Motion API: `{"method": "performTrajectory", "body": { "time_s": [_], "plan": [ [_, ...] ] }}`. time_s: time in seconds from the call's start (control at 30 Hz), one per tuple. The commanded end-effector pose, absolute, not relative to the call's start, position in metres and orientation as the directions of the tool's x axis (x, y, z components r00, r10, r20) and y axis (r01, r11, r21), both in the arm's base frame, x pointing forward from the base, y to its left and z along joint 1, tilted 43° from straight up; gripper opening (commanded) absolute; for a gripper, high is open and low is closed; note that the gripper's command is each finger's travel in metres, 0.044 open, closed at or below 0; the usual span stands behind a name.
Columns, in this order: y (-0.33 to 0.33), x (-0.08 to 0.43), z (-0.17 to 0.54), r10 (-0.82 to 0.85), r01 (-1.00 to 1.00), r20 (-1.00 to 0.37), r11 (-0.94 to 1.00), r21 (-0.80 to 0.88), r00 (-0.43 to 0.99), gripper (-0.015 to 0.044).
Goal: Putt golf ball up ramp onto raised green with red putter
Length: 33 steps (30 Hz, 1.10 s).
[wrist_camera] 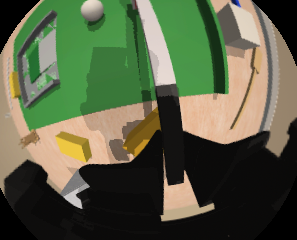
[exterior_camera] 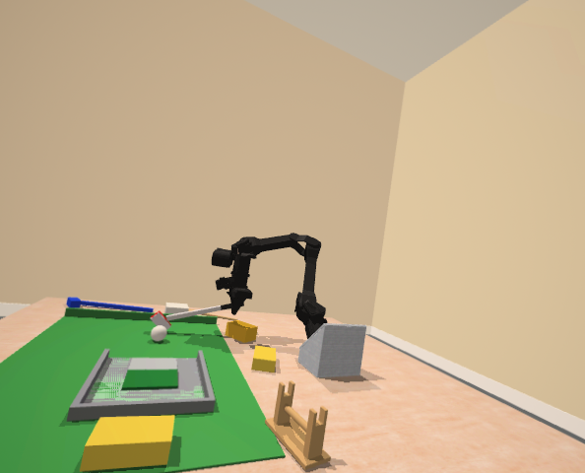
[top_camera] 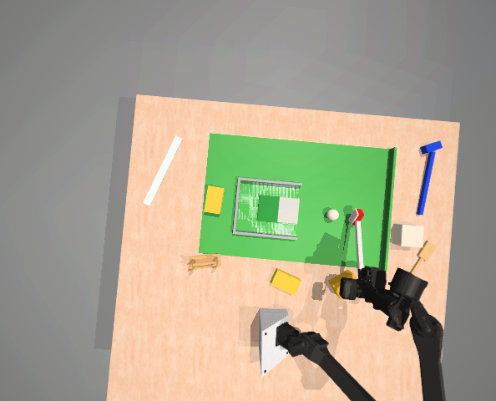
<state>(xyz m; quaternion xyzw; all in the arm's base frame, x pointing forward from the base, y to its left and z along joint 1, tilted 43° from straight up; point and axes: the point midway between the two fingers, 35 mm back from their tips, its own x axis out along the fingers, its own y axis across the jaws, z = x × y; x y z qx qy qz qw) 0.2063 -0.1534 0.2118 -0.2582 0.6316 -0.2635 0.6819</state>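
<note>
Items are listed across the top view, left to right, as laid on the counter (top_camera: 162, 267).

- A white strip (top_camera: 162, 170) is set at a slant near the left edge.
- A small wooden rack (top_camera: 203, 261) is seen just off the near edge of the green mat (top_camera: 308, 172).
- A yellow block (top_camera: 214, 200) is placed at the mat's left end, beside the grey-walled frame (top_camera: 235, 207) in which the raised green (top_camera: 267, 208) and its pale ramp (top_camera: 289, 210) are enclosed.
- A second yellow block (top_camera: 285, 281) and a grey wedge (top_camera: 269, 337) are found on bare wood.
- The golf ball (top_camera: 331, 214) is rested on the mat, between the ramp and the putter head, close to the head but apart from it.
- The red putter (top_camera: 358, 235) is gripped at its handle end by the hand (top_camera: 363, 276), which is closed tightly on the shaft; the red head is held over the mat.
- A third yellow block (top_camera: 338, 282) is partly hidden under the hand.
- A cream cube (top_camera: 407, 235), a tan mallet (top_camera: 424, 253) and a blue putter (top_camera: 427, 176) are kept beyond the mat's dark green end wall (top_camera: 391, 202).
</note>
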Motion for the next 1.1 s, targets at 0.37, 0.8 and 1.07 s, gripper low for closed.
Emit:
{"method": "performTrajectory", "body": {
  "time_s": [0.37, 0.8, 1.07],
  "plan": [
    [-0.055, 0.212, 0.119, -0.680, 0.031, -0.730, 0.733, -0.679, 0.069, 0.0000],
    [-0.031, 0.211, 0.143, -0.676, 0.029, -0.734, 0.737, -0.676, 0.068, 0.0000],
    [-0.014, 0.208, 0.162, -0.678, 0.029, -0.732, 0.734, -0.678, 0.067, 0.0000]
  ]
}}
